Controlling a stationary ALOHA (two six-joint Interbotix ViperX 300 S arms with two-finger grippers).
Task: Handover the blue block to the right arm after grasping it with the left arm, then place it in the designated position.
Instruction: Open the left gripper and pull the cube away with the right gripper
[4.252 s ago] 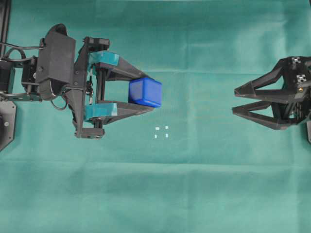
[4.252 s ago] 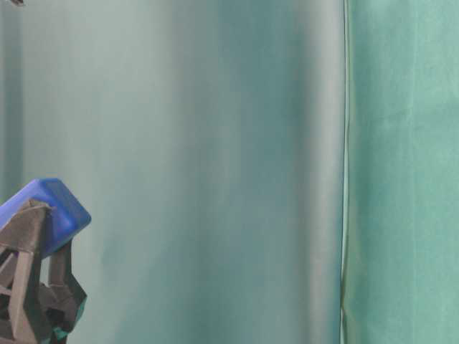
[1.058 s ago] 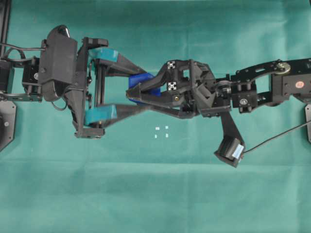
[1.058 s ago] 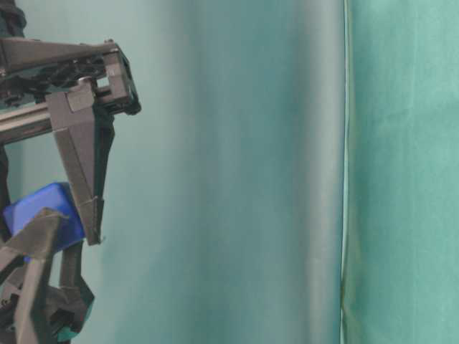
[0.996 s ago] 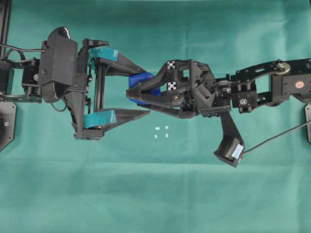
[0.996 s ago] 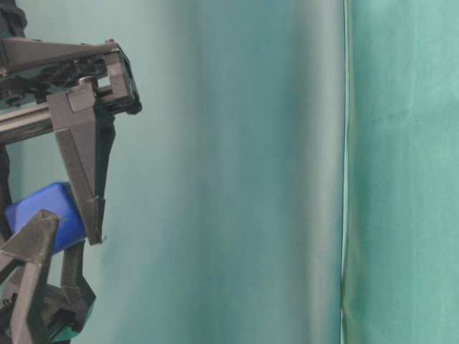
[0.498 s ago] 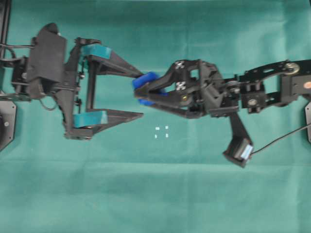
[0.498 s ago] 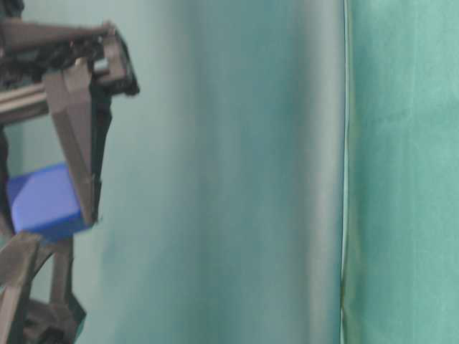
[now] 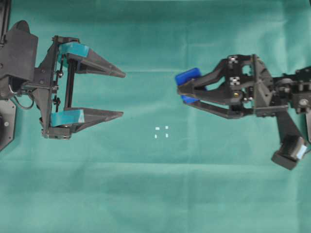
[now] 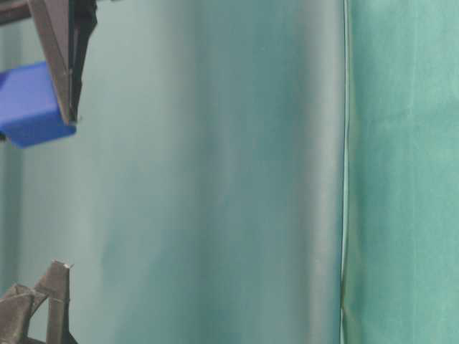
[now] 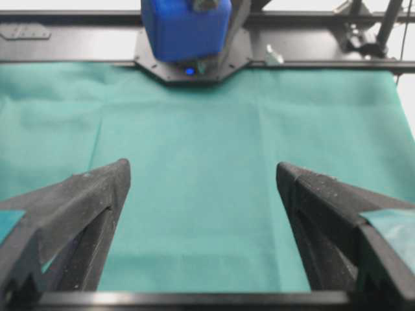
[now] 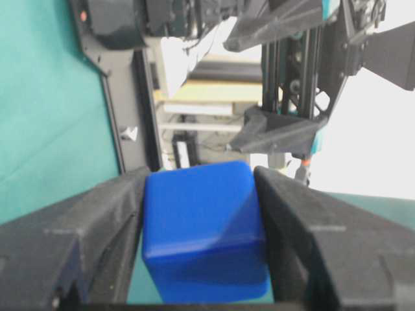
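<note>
While the right gripper point(image 9: 181, 92) reaches in from the right edge of the overhead view, its plain black fingers are clamped on the blue block point(image 9: 188, 76), which sticks out at the fingertips right of centre, raised off the green cloth point(image 9: 155, 194). From the right wrist view the block point(image 12: 204, 230) fills the gap between the two fingers, one face pressed by each. At table level the cube point(image 10: 29, 104) sits in the upper left of the frame against a dark finger; that view shows too little of the gripper to say more.

At the left of the overhead frame, the left gripper point(image 9: 122, 94) has its teal-padded fingers spread wide with nothing between them, only cloth showing in the gap. Its wrist view confirms the same: both fingers far apart and bare.

Below the gap between the two grippers, the designated position point(image 9: 161, 132) lies uncovered, well apart from the block.
</note>
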